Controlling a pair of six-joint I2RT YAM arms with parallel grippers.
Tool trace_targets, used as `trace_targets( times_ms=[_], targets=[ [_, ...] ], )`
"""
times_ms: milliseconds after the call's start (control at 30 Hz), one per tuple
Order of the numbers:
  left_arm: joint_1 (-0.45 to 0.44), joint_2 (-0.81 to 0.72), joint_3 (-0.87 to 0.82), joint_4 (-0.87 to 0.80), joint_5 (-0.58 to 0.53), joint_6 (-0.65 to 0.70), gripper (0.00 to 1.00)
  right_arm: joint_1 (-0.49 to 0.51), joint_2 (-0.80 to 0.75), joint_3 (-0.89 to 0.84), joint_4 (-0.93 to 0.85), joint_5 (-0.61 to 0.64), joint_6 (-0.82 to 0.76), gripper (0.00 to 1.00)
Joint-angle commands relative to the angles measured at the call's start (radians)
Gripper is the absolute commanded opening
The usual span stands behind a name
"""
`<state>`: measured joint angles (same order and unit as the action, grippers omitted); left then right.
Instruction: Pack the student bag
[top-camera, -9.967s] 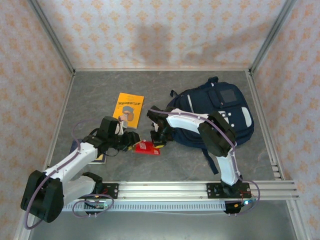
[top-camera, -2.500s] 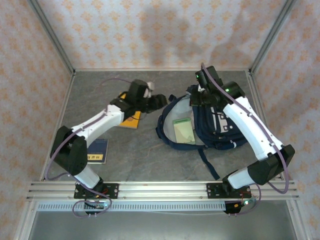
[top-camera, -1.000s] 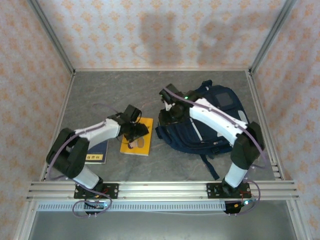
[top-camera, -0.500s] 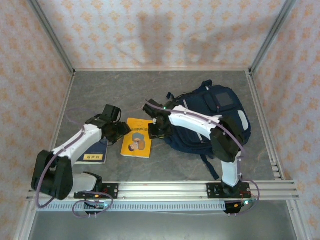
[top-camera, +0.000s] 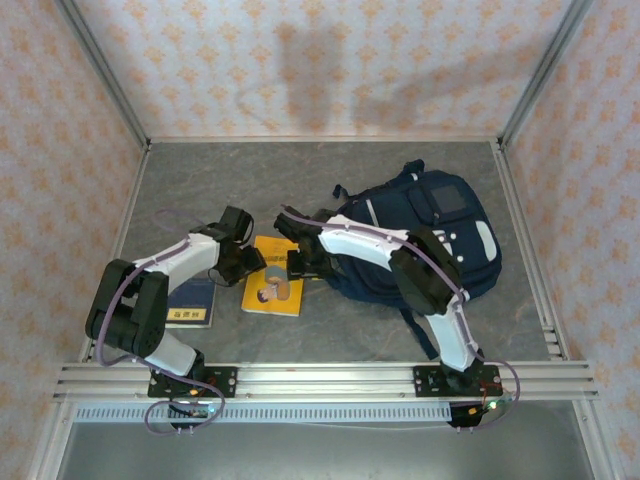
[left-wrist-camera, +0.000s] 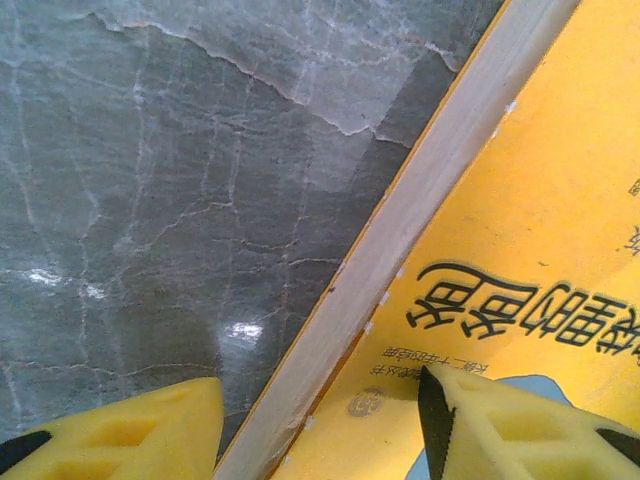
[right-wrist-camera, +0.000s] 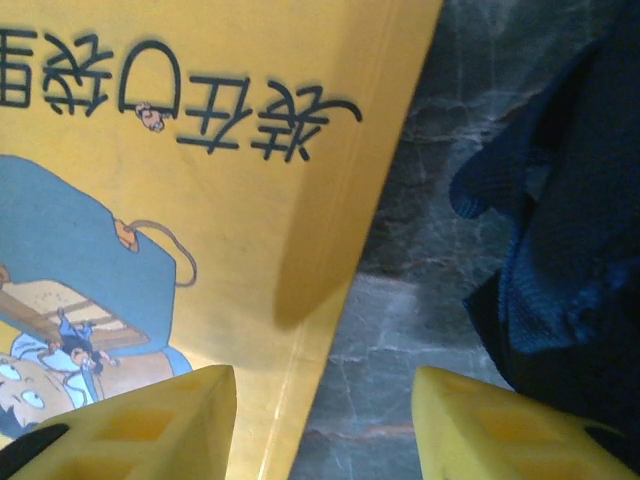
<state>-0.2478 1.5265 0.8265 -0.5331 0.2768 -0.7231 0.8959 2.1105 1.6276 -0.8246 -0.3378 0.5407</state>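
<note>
The student bag (top-camera: 440, 235), a dark navy backpack with a grey panel and white stripes, lies at the right of the table; its blue fabric (right-wrist-camera: 570, 250) shows in the right wrist view. A yellow picture book (top-camera: 275, 285) lies flat to its left. My left gripper (top-camera: 245, 260) is open at the book's left edge (left-wrist-camera: 400, 260), one finger over the cover and the other over the table. My right gripper (top-camera: 300, 262) is open astride the book's right edge (right-wrist-camera: 330, 300), between the book and the bag. In the wrist views the left gripper (left-wrist-camera: 320, 430) and right gripper (right-wrist-camera: 325, 420) hold nothing.
A blue booklet (top-camera: 190, 300) lies on the grey marble table (top-camera: 200, 190) left of the yellow book, under the left arm. Patterned walls and metal frame posts enclose the table. A loose bag strap (top-camera: 420, 330) trails toward the near rail.
The left gripper has moved slightly left to the yellow book's left edge. The right gripper has shifted slightly left onto the book's right edge. The book has stayed put.
</note>
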Motion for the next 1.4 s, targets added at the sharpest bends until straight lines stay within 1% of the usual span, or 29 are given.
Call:
trace_targets(
  times_ms=[0,233,333,467,533,667,867,1033,1200,1367],
  targets=[
    [0.007,-0.018,-0.035,-0.001,0.007,0.018,0.53,-0.002,0.049,0.035,0.044,0.003,0.025,0.49],
    [0.004,-0.084,-0.131,0.025,0.085,-0.055,0.48,-0.003,0.104,0.065,0.064,-0.024,0.026,0.5],
    [0.002,-0.135,-0.168,0.031,0.128,-0.09,0.45,-0.008,0.119,0.082,0.082,-0.066,0.018,0.5],
    [0.002,-0.223,-0.198,0.019,0.146,-0.111,0.4,-0.026,0.107,0.072,0.152,-0.147,0.017,0.5],
    [0.002,-0.239,-0.208,0.018,0.146,-0.11,0.4,-0.041,0.098,0.062,0.182,-0.175,0.021,0.51],
    [0.004,-0.196,-0.216,0.01,0.114,-0.069,0.4,-0.071,0.086,0.045,0.168,-0.144,-0.002,0.51],
    [0.011,-0.11,-0.211,0.037,0.096,-0.043,0.38,-0.084,0.111,0.013,0.156,-0.181,-0.052,0.51],
    [0.011,-0.079,-0.192,0.037,0.094,-0.031,0.36,-0.075,0.118,-0.03,0.222,-0.276,-0.048,0.51],
    [0.01,-0.063,-0.185,0.027,0.093,-0.016,0.33,-0.048,0.112,-0.025,0.248,-0.36,-0.083,0.51],
    [0.01,-0.062,-0.178,0.016,0.098,-0.004,0.29,-0.051,0.049,-0.049,0.292,-0.437,-0.089,0.49]
  ],
)
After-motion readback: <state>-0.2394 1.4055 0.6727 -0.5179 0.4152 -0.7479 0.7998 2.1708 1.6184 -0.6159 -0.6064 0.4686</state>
